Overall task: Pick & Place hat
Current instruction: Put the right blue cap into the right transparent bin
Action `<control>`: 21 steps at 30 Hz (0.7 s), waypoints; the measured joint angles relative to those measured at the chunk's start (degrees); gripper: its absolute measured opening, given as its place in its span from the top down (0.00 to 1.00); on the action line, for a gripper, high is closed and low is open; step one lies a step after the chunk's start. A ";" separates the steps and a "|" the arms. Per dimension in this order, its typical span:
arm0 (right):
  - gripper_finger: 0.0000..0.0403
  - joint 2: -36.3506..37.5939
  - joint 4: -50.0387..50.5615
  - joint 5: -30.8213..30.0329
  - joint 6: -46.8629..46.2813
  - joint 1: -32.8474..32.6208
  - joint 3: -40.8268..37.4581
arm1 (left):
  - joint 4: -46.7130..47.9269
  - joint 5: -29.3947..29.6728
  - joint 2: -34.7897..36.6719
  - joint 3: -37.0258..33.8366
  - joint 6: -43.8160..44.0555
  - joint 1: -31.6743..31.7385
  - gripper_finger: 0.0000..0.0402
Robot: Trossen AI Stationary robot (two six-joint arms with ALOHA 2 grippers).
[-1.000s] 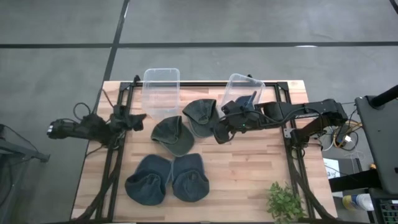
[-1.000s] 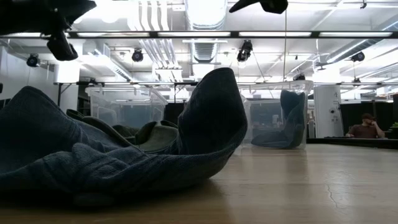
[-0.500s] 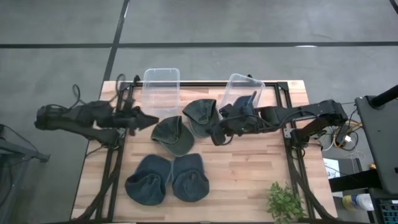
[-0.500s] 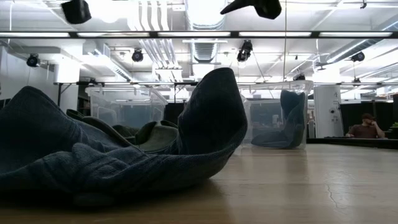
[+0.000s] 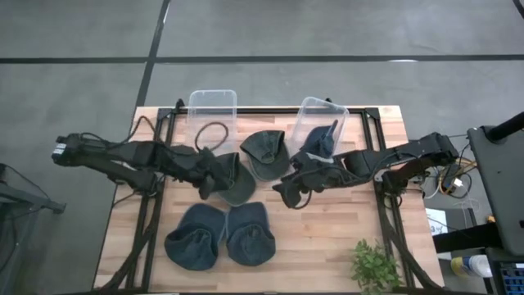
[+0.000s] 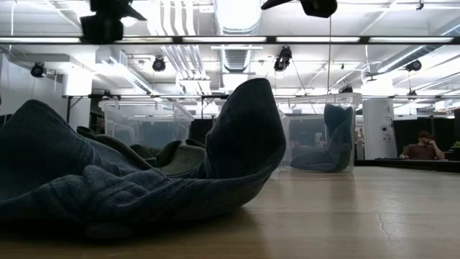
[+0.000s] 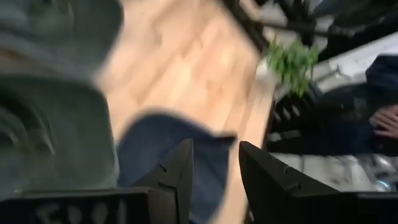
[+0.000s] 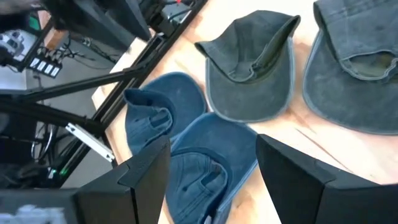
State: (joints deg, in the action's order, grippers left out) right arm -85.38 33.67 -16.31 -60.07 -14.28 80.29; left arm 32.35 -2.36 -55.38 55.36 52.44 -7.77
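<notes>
Left gripper, mid-frame in high view, over the olive-green cloth hat on the wooden counter; fingers slightly apart, holding nothing. Right gripper right of centre, wide apart, empty. Two blue denim hats lower centre; another blue hat in the right clear plastic bin, upper right.

The left end effector shows its two dark fingers with a clear gap between them. Past them lies a dark blue fabric hat on the light wooden plank surface, with a grey-green fabric hat beside it. A leafy green plant stands at the surface's far edge. Beyond that edge, a person's hand shows.
</notes>
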 joint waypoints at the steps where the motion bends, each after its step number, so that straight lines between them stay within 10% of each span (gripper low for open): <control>1: 0.43 0.00 -0.01 -0.01 0.02 -0.23 0.00 | 0.40 -2.35 -0.15 -0.48 2.08 -0.18 0.70; 21: 0.43 0.00 0.09 1.49 2.36 -1.14 0.00 | 4.55 -8.20 -17.74 -2.28 20.24 -7.98 0.70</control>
State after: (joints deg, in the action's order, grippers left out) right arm -85.38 33.76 -14.82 -57.71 -15.42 80.29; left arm 36.91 -10.56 -73.12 53.08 72.68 -15.76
